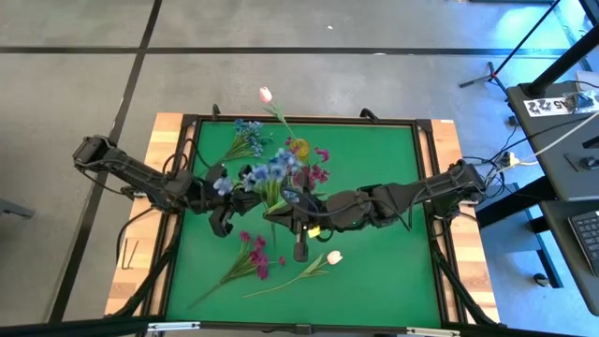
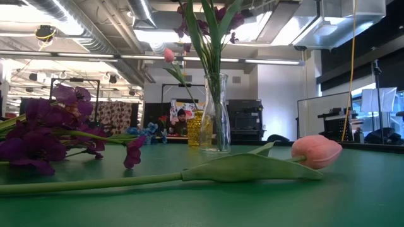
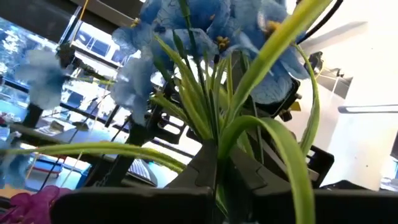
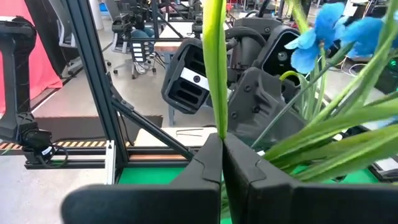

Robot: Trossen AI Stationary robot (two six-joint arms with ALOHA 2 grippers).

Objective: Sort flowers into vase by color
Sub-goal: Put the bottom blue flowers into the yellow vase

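A blue clustered spray (image 1: 267, 171) is held above the mat's middle, between both grippers. My left gripper (image 1: 240, 193) comes from the table's left and is shut on it. My right gripper (image 1: 288, 204) comes from the right and is shut on it too. A clear glass vase (image 2: 216, 113) holds magenta sprays (image 1: 318, 170). A yellow vase (image 2: 197, 129) holds a pink tulip (image 1: 265, 94). Lying on the mat are another blue spray (image 1: 245, 136), a magenta spray (image 1: 253, 255) and a tulip (image 1: 332, 256). My left gripper pinches the blue spray's bundle of green stems and leaves (image 3: 217, 146) between its two fingers. The blooms (image 3: 186, 25) fan out beyond the fingertips, and the spray is lifted clear of the mat. My right gripper pinches one green stem or leaf of the same spray (image 4: 215, 121) between its shut fingers (image 4: 202, 162). That stem runs straight out past the fingertips. The blue blooms (image 4: 329, 28) stand off to one side, with my left gripper facing it close by.
The green mat (image 1: 393, 271) sits in a dark frame on a wooden table. Both vases stand close behind the grippers, toward the far edge. There is bare mat on the right side and along the near-left. Cables and stands lie on the floor to the right.
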